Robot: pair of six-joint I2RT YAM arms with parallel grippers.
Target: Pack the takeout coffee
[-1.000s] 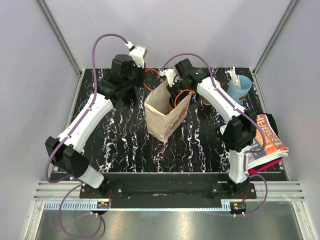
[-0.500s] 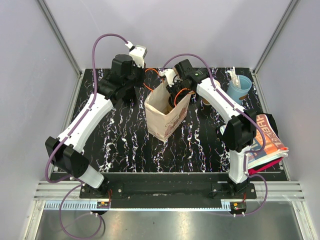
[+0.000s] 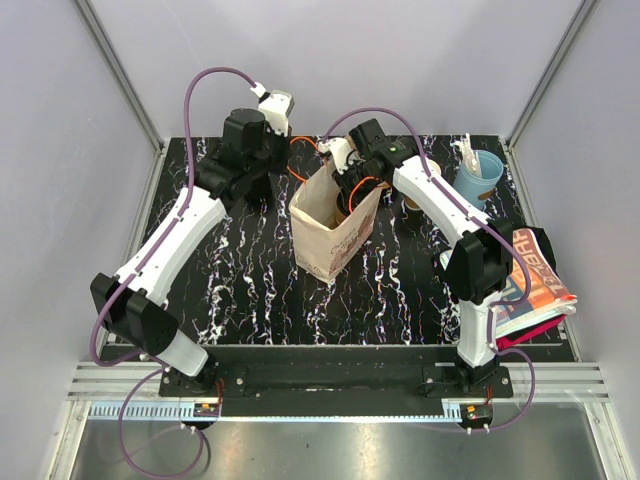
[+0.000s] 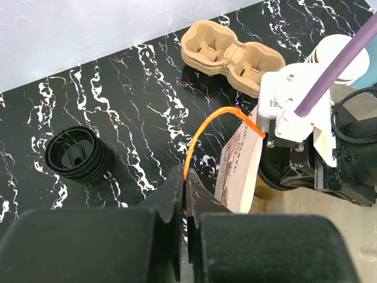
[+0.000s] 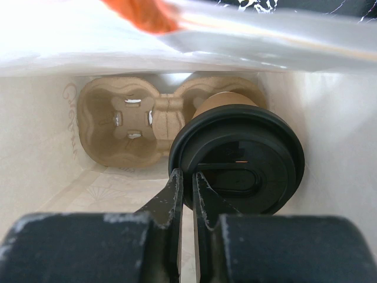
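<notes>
Right gripper [image 5: 188, 180] in bag [image 5: 35, 153], jaws nearly closed on rim of black lid [image 5: 235, 159] of takeout coffee [image 5: 227, 99]; likely light, crushable, lid may pop, cup wall safer. Left gripper [image 4: 184, 183] pinches orange handle [image 4: 206, 121].

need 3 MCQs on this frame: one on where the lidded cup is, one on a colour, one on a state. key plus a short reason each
1. Where is the takeout coffee?
A. outside the bag, lying on its side
B. inside the paper bag
C. hanging above the bag's mouth

2. What colour is the bag handle pinched by the left gripper?
A. green
B. white
C. orange

3. The pocket of the carrier beside the cup is:
A. empty
B. holding a second cup
C. covered by a lid

Key:
1 B: the right wrist view shows its black lid between the bag's inner walls.
2 C: the left wrist view shows an orange loop running into the shut fingers.
3 A: that pocket's bare bottom shows.
</notes>
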